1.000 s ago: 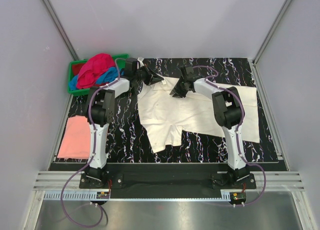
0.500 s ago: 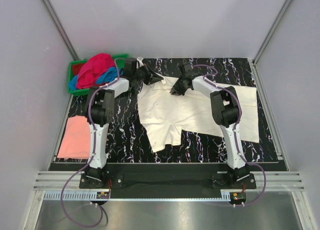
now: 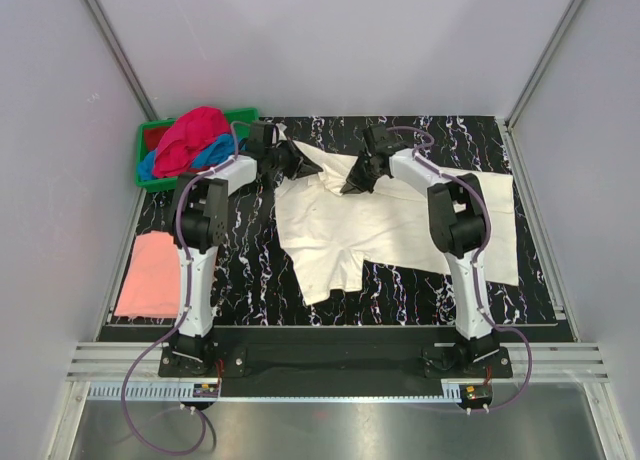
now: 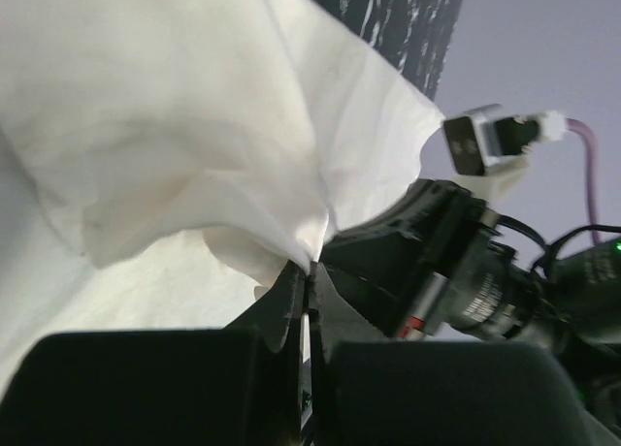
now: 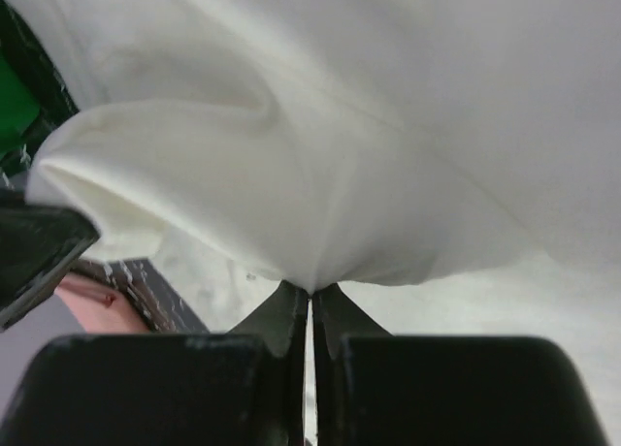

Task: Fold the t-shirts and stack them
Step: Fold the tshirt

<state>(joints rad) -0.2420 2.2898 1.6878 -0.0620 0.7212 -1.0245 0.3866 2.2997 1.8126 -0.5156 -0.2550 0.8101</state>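
Observation:
A large cream t-shirt lies spread over the middle and right of the black marbled table. My left gripper is shut on its far left edge, the cloth pinched at the fingertips. My right gripper is shut on the same far edge a little to the right, cream cloth bunching up from its tips. A salmon-pink t-shirt lies folded at the table's left edge. Magenta-red and blue t-shirts are heaped in the crate.
The green plastic crate stands at the far left corner of the table. Grey walls close in the left, back and right. The marbled tabletop shows bare between the cream shirt and the arm bases.
My right gripper has closed onto the cream shirt's far edge. The left gripper stayed shut on the cloth and shifted slightly, lowering the edge a little.

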